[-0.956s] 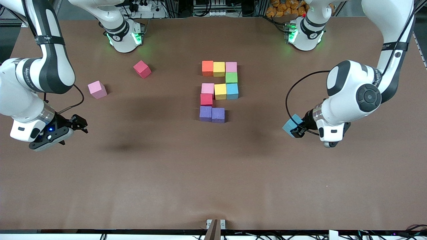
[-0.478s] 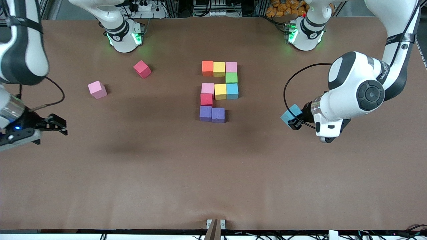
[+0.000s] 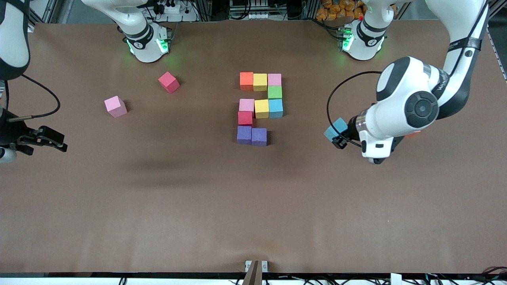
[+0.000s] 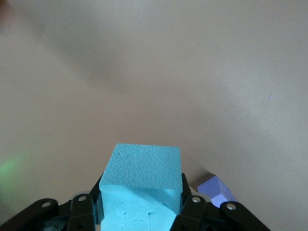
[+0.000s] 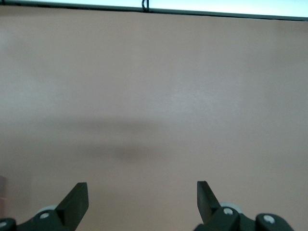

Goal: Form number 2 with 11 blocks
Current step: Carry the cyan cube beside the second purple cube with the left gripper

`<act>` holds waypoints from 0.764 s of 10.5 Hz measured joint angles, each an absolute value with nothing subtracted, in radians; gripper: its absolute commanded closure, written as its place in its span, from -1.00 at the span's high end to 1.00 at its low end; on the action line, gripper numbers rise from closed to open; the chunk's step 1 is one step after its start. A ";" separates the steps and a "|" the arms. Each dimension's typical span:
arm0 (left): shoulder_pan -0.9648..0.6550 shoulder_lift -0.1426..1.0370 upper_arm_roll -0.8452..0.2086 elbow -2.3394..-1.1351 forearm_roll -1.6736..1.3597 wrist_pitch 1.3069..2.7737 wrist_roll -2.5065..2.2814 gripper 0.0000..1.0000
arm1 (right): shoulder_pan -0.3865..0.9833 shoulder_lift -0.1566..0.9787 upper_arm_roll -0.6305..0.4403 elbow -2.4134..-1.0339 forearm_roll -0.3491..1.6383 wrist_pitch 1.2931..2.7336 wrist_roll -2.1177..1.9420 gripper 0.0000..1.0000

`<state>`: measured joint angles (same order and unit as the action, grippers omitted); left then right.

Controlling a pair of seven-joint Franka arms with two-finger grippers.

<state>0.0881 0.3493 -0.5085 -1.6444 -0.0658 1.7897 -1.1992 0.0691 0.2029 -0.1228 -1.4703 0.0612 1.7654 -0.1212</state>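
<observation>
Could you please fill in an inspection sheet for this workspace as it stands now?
Surface: brown table, bare apart from the blocks.
Job's things: unfinished number 2 of ten blocks, its last row lacking one; light blue block gripped in the left pincer over the table toward the left arm's end; loose pink block and loose red block toward the right arm's end.
Clutter: nothing seen.
Grippers: left pincer shut on the light blue block; right pincer open, empty, at the table's edge.
Cables: black cable looping at the left wrist.
Surroundings: power strips and wiring past the bases.
</observation>
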 measured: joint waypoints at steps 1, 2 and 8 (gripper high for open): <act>0.090 0.356 -0.505 -1.644 -0.101 1.794 -1.210 0.15 | 0.079 0.198 -0.123 -1.466 0.061 1.742 -0.116 1.00; 0.096 0.366 -0.502 -1.644 -0.120 1.805 -1.233 0.13 | 0.079 0.192 -0.123 -1.467 0.061 1.725 -0.130 1.00; 0.002 0.506 -0.504 -1.662 -0.125 2.106 -1.707 0.17 | 0.074 0.028 -0.126 -1.645 0.061 1.728 -0.181 1.00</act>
<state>0.0025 0.5058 -0.5043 -1.6618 -0.1253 2.1063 -1.7075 0.0740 0.0281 -0.1264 -1.6449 0.0607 1.7284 -0.1814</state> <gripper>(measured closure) 0.410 0.000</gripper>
